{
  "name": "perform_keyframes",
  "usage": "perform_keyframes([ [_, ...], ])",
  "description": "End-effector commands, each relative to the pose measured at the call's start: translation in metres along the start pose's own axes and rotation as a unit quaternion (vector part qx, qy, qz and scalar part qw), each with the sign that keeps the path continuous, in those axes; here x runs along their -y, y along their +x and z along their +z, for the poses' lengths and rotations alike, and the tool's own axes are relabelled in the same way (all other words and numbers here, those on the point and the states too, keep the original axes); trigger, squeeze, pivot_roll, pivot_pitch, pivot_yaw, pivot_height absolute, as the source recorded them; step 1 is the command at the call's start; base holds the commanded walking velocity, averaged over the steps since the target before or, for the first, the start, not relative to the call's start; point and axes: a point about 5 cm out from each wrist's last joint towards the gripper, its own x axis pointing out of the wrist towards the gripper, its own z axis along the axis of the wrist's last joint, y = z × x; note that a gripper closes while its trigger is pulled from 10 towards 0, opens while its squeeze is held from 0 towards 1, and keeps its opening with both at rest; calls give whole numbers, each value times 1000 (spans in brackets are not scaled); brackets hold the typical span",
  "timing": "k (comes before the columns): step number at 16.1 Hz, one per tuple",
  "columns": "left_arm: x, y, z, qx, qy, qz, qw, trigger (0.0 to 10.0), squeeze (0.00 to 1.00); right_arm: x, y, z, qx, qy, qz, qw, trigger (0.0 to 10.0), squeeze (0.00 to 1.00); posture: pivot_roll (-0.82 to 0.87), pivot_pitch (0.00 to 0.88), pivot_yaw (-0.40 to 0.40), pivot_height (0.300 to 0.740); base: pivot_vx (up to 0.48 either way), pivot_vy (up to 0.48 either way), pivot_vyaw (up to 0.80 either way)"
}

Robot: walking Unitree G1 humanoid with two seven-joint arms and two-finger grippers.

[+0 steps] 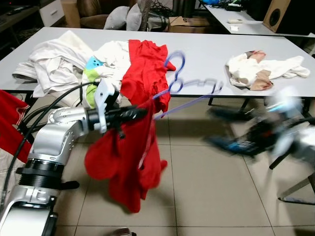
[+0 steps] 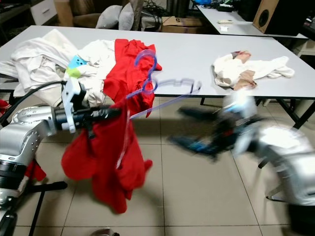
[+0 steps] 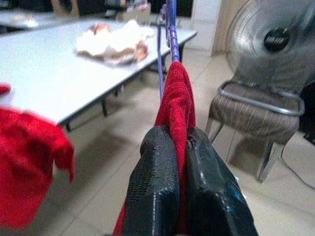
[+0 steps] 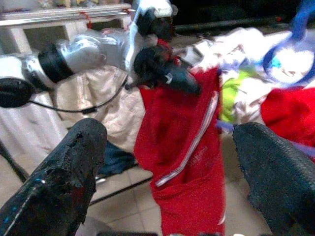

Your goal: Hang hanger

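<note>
Left wrist view has the left pincer clamped on the red garment, keeping its blue hanger aloft. Right pincer gapes wide, probably to take it.

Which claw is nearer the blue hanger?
Left. The left claw is clamped on the red garment draped on the blue hanger; the right claw, blurred, is open beside it.
</note>
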Motion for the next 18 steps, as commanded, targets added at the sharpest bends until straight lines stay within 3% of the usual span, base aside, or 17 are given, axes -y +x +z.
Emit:
perform_keyframes([
  [1,2,-1,21,43,14,-14,999,0,0,7,10,-12,-29,-6,-59,998,10000,1000,-26,0,-15,740,0,0,0],
  [2,3,-2,23,46,15,-18,999,0,0,10,12,-16,-36,-6,-76,996,10000,1000,-26,0,-15,740,0,0,0],
  [3,4,-2,29,53,16,-27,998,0,0,22,19,-28,-45,20,-144,988,10000,1000,-28,0,-10,740,0,0,0],
  [5,7,-1,39,60,20,-39,997,0,0,32,30,-41,-38,50,-210,976,10000,1000,-25,0,-7,740,0,0,0],
  [6,8,0,41,60,23,-44,997,0,0,34,33,-41,-23,56,-218,974,10000,729,-20,0,0,740,0,0,0],
  [7,10,2,45,63,26,-49,996,0,0,34,40,-37,10,69,-213,975,10000,0,-20,0,0,740,0,0,0],
  [8,11,4,48,66,28,-52,996,0,0,32,44,-34,27,77,-196,977,10000,0,-19,0,7,740,0,0,0],
  [9,12,8,52,70,33,-54,996,0,0,23,55,-26,74,100,-136,983,10000,0,-14,0,7,740,0,0,0],
  [11,10,12,53,66,39,-48,996,0,0,18,58,-23,86,113,-112,984,10000,0,-10,0,5,740,0,0,0],
  [14,14,14,62,81,40,-57,994,0,0,24,61,-34,55,114,-141,982,10000,0,-12,0,9,740,0,0,0],
  [18,24,20,79,107,50,-81,990,0,0,37,77,-45,11,129,-171,977,10000,0,-14,0,17,740,0,0,0],
])
